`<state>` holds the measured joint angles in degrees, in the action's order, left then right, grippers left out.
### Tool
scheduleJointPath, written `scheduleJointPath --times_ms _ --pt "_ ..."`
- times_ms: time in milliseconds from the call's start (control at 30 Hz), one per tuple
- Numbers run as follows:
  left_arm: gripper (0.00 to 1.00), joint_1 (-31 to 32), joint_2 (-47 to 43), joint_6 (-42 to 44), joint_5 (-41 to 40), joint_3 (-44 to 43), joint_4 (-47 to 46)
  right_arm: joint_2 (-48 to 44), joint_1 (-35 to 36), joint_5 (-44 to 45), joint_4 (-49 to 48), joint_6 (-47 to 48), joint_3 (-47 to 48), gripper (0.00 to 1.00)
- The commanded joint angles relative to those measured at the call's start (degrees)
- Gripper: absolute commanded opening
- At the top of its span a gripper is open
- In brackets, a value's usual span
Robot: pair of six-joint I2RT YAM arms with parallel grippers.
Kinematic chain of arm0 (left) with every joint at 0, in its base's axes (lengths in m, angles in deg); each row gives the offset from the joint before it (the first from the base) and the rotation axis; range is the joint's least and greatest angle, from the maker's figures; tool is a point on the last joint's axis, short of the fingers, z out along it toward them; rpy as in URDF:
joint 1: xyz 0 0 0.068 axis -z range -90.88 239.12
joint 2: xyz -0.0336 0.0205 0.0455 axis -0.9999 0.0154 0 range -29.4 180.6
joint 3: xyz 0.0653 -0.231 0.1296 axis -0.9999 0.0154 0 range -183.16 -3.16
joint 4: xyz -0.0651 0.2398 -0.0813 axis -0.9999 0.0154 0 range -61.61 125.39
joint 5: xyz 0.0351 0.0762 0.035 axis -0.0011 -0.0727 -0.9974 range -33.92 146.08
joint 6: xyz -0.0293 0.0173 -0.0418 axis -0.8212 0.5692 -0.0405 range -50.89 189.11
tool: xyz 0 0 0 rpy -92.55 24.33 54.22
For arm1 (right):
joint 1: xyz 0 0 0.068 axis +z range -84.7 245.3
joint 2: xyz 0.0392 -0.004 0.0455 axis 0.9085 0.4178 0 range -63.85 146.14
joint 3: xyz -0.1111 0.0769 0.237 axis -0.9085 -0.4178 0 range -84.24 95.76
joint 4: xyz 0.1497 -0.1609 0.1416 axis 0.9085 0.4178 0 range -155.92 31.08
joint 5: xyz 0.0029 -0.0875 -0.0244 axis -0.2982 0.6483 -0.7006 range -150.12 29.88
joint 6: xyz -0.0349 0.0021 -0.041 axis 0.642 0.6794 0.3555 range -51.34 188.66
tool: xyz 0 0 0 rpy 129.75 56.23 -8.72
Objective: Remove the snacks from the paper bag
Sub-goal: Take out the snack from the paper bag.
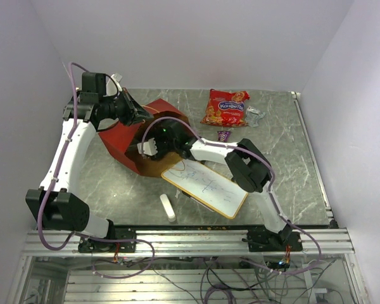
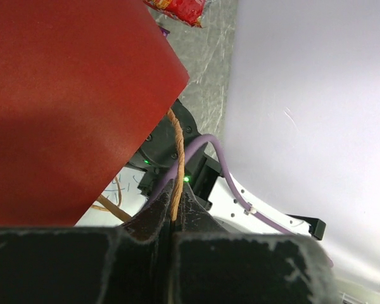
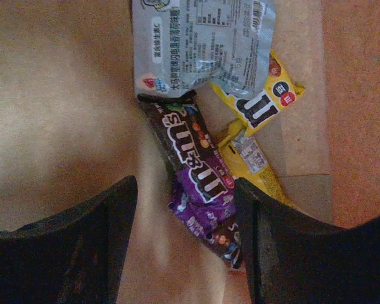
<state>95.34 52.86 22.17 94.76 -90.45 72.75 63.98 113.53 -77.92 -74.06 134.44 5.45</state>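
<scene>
The red paper bag (image 1: 123, 136) lies on its side, its brown mouth facing right. My left gripper (image 2: 173, 212) is shut on the bag's twine handle (image 2: 177, 158) and holds the bag's upper edge up. My right gripper (image 3: 185, 209) is open, inside the bag's mouth (image 1: 153, 149). A purple candy pack (image 3: 199, 183) lies between its fingers. Two yellow candy packs (image 3: 259, 104) and a silvery-blue packet (image 3: 199, 44) lie beyond it inside the bag. Out on the table lie the red-orange crinkly bag (image 1: 226, 106), a small silvery wrapper (image 1: 255, 116) and a purple pack (image 1: 223, 135).
A white whiteboard (image 1: 206, 187) lies under my right arm in front of the bag. A small white eraser stick (image 1: 168, 207) lies near the front edge. White walls close in the table on three sides.
</scene>
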Motion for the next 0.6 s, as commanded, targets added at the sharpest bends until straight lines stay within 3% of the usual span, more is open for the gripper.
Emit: scheduleJointPath --times_ms 0,367,500,567 --pt "0.07 0.59 0.35 0.84 1.74 -2.45 1.21 3.75 0.4 5.02 0.64 4.83 4.66 0.62" --pt "0.07 0.68 0.18 0.75 1.47 -1.93 2.02 11.59 0.2 7.78 -2.94 7.04 10.0 0.63" --pt "0.07 0.67 0.1 1.25 0.85 -2.09 3.43 13.42 0.15 7.34 -4.65 6.58 11.58 0.59" --pt "0.07 0.69 -0.04 1.32 0.58 -1.98 3.67 14.16 -0.04 7.38 -5.26 6.41 12.57 0.53"
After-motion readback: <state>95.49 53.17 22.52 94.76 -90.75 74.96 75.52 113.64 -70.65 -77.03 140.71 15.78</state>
